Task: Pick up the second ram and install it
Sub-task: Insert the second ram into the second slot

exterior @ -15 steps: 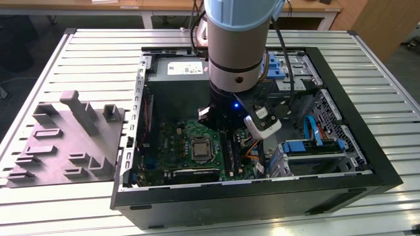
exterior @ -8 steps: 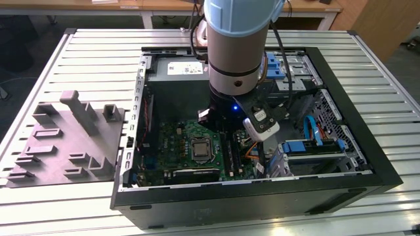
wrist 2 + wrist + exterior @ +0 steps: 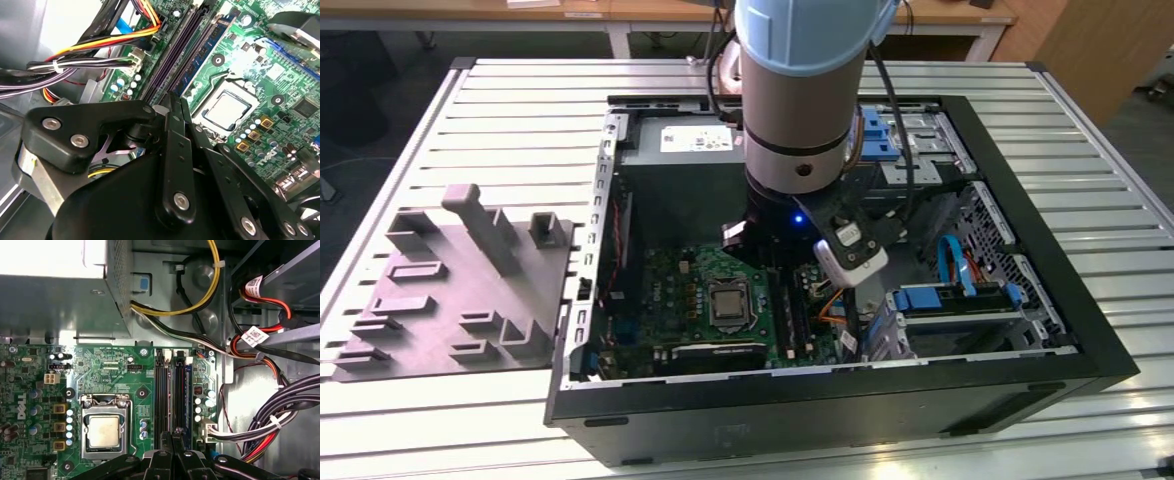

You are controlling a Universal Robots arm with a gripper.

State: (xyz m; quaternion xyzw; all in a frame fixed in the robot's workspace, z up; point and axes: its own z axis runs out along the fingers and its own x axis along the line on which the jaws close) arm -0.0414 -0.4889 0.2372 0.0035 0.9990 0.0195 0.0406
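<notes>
My gripper (image 3: 769, 258) hangs inside the open computer case (image 3: 1067, 330), low over the green motherboard (image 3: 670, 292). In both wrist views its black fingers (image 3: 175, 107) are pressed together, and I see nothing between them. The gripper's tip (image 3: 172, 434) hovers over the near end of the dark memory slots (image 3: 161, 390), beside the processor socket (image 3: 104, 430). One ram stick (image 3: 206, 49) with a blue-green board stands seated in the slot nearest the cables. The second ram is in the memory slots too, under the gripper's tip.
Bundles of black, yellow and red cables (image 3: 280, 410) run close beside the slots. The power supply (image 3: 55, 295) and the drive bays with blue clips (image 3: 921, 297) crowd the case. A grey parts fixture (image 3: 447, 285) lies on the slatted table at the exterior view's left.
</notes>
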